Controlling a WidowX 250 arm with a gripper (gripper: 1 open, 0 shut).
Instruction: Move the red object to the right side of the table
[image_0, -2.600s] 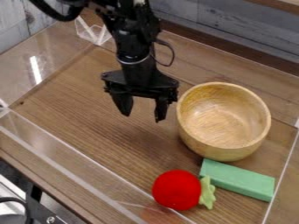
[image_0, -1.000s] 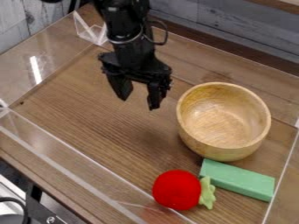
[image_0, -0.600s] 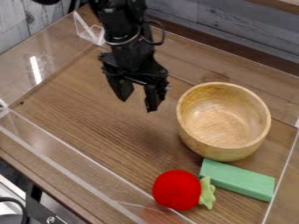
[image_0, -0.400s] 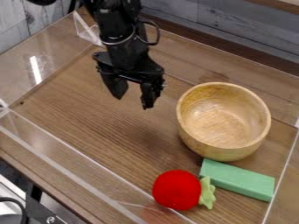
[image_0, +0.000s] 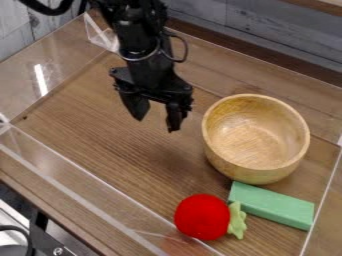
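Observation:
The red object (image_0: 203, 216), a small rounded plush fruit with a pale green leafy end, lies on the brown wood-grain table (image_0: 120, 150) near its front edge. My black gripper (image_0: 155, 114) hangs above the table's middle, well up and to the left of the red fruit. Its fingers point down, spread apart, with nothing between them.
A wooden bowl (image_0: 255, 136) stands right of the gripper, empty. A flat green rectangular block (image_0: 271, 205) lies just right of the red fruit, touching its leafy end. Low clear acrylic walls (image_0: 80, 185) border the tabletop.
The gripper rose and drifted up-left from its spot 2.6 s ago, then shifted slightly back right and down. The red fruit, bowl and block have not moved.

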